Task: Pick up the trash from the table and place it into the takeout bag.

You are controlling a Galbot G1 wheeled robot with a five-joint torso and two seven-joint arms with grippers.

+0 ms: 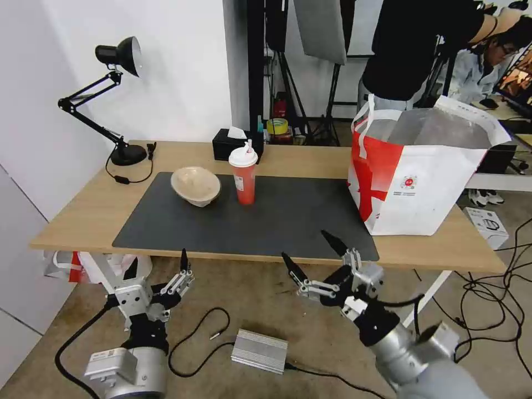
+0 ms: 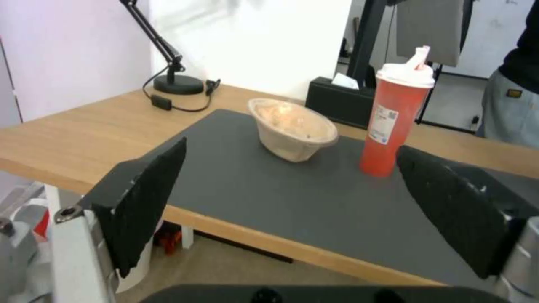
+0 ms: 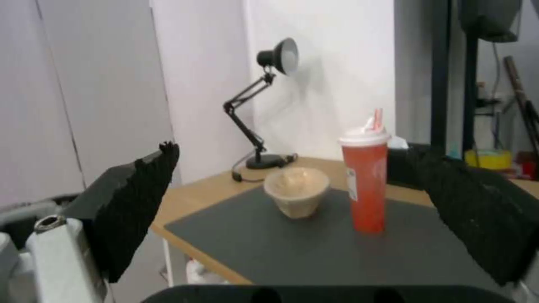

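Guessing the red cup (image 1: 244, 176) near the mat's back edge is light and tippy, so grab mid-body; pulp bowl (image 1: 195, 185) just beside it looks crushable. Both left gripper (image 1: 160, 277) and right gripper (image 1: 317, 255) hang wide open in front of the table's (image 1: 83, 210) front edge.

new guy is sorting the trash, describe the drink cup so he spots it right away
On the wooden table, look at the dark grey mat. Near its far edge stands the red drink cup, upright beside a tilted beige bowl; it alone is tall, red and white-lidded.
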